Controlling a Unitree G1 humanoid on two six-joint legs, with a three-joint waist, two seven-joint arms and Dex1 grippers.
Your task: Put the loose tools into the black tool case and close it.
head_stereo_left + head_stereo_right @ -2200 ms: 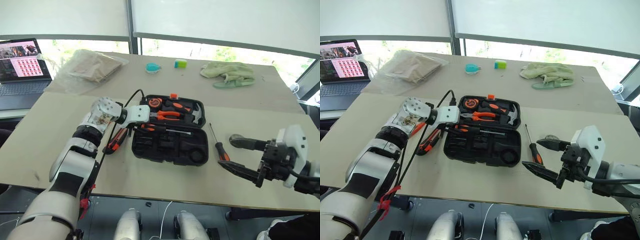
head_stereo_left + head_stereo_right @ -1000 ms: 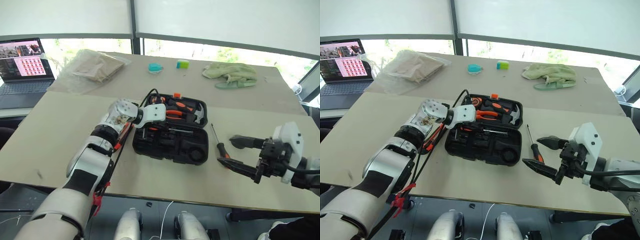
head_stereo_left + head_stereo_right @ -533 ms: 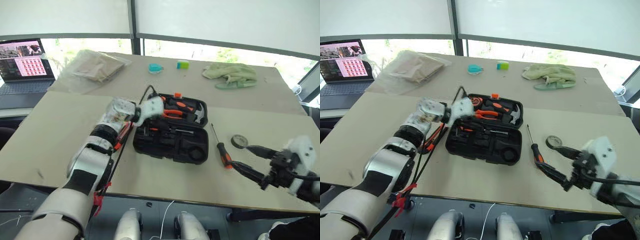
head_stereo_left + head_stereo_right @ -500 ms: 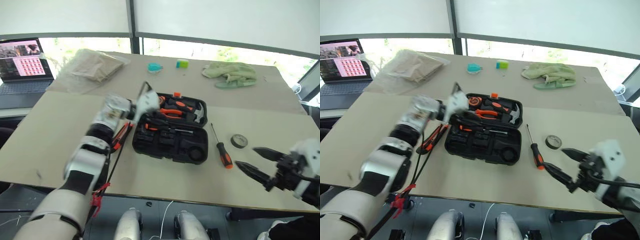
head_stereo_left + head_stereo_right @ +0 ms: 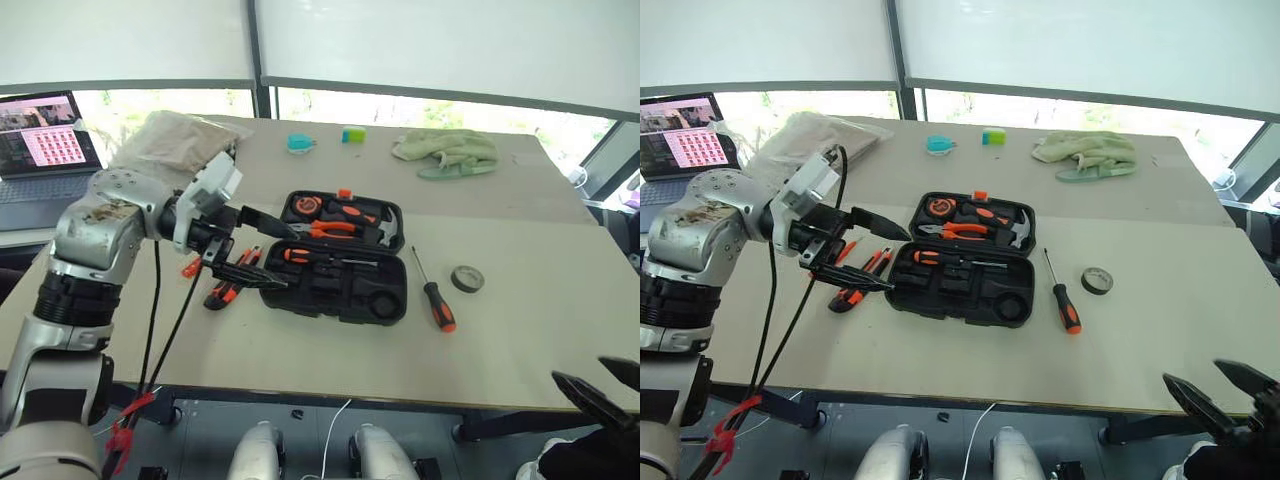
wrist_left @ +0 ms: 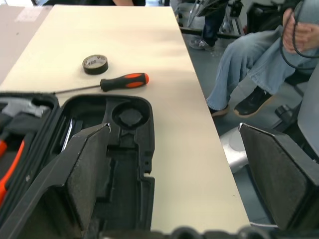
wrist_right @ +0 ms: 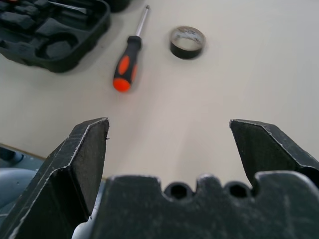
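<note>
Both jaws gaping wide and holding nothing — risking a lid-down on the black tool case (image 5: 340, 258) with screwdriver (image 5: 435, 295), tape roll (image 5: 467, 278), utility knife (image 5: 224, 289) lying outside.

- Tool case (image 5: 340, 295): black, with a small orange latch at its far edge.
- Pliers (image 5: 335, 229) in the case: orange and black handles.
- Screwdriver (image 5: 434, 294) on the table: orange and black handle, silver shaft.
- Tape roll (image 5: 467, 278): dark grey.
- Table (image 5: 520, 330): plain beige.
- Cloth (image 5: 445, 150) near the table's far edge: pale green.
- Laptop (image 5: 40, 150): grey, pink on its screen.
</note>
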